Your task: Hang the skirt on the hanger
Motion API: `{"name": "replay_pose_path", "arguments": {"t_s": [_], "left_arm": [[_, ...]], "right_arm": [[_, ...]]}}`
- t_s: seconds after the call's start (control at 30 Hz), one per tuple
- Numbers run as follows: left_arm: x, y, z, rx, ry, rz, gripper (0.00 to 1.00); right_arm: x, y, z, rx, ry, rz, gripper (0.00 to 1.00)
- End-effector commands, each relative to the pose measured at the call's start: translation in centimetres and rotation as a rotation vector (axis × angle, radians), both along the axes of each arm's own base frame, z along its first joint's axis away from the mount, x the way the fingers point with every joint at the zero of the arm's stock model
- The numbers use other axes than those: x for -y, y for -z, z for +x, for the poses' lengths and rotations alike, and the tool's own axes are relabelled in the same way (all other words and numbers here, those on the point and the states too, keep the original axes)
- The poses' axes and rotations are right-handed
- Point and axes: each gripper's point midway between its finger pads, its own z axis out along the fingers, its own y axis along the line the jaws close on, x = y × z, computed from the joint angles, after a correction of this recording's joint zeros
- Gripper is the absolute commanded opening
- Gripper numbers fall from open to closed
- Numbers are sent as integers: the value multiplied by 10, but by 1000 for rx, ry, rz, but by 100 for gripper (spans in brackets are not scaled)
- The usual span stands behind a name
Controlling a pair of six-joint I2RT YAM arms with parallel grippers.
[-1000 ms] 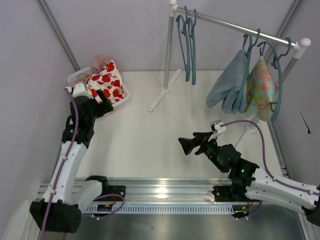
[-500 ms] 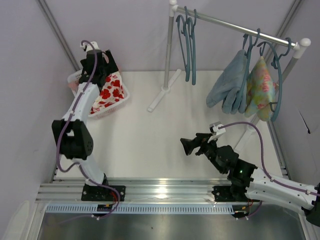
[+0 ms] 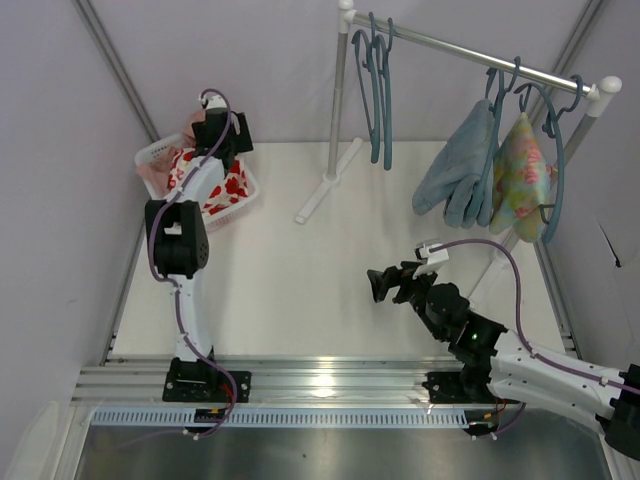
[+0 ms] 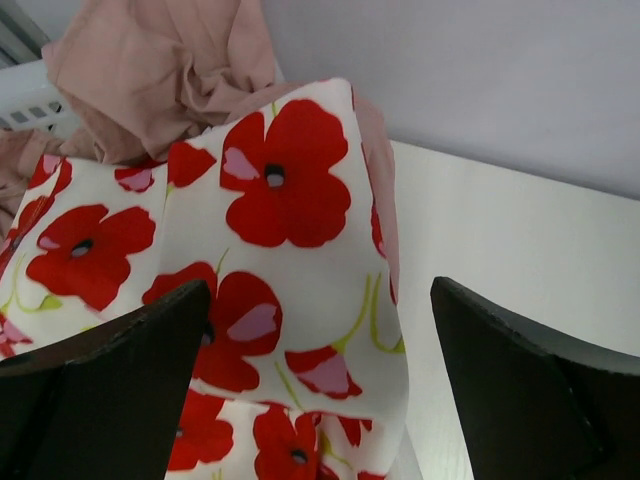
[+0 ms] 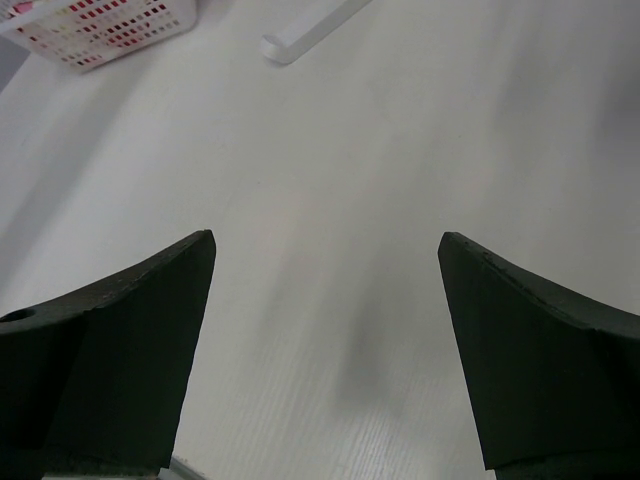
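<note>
Left gripper (image 4: 320, 285) hangs over the white basket (image 3: 150, 155) at the far left corner of the tabletop (image 3: 300, 270), its fingers spread wide with nothing between them but air. The skirt (image 4: 280, 200) lies straight below and just ahead of it, heaped in the basket on top of a dusty-pink cloth (image 4: 160, 60). A raised fold of the skirt runs away from the camera in the wrist view, midway between the two fingers, so closing would likely pinch across that fold rather than along it. The left arm is plainly the nearer one. The right gripper (image 3: 385, 285) is also spread wide and empty, low over bare tabletop, well apart from the basket. The hanger (image 3: 378, 90) hangs at the left end of the rail (image 3: 470, 55), off to the basket's right, nearer the middle of the scene.
</note>
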Motion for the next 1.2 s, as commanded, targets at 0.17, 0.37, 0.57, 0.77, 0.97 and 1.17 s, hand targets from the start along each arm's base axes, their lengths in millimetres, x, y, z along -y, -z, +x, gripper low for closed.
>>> {"name": "replay_pose_path", "arguments": {"t_s": [0.17, 0.37, 0.57, 0.77, 0.97, 1.17], "left_arm": [[2, -42, 35, 195, -8, 65, 87], [0, -32, 36, 183, -12, 84, 75], [-6, -27, 35, 166, -34, 108, 59], [-4, -29, 36, 157, -19, 113, 52], [-11, -46, 37, 171, -55, 133, 19], [-8, -87, 27, 215, -34, 127, 0]], "right_arm": [[7, -25, 21, 56, 79, 24, 99], [11, -25, 28, 61, 103, 22, 99], [15, -24, 32, 62, 116, 13, 99], [17, -25, 35, 62, 122, 11, 99], [20, -24, 36, 60, 127, 6, 99], [20, -24, 38, 60, 132, 15, 99]]}}
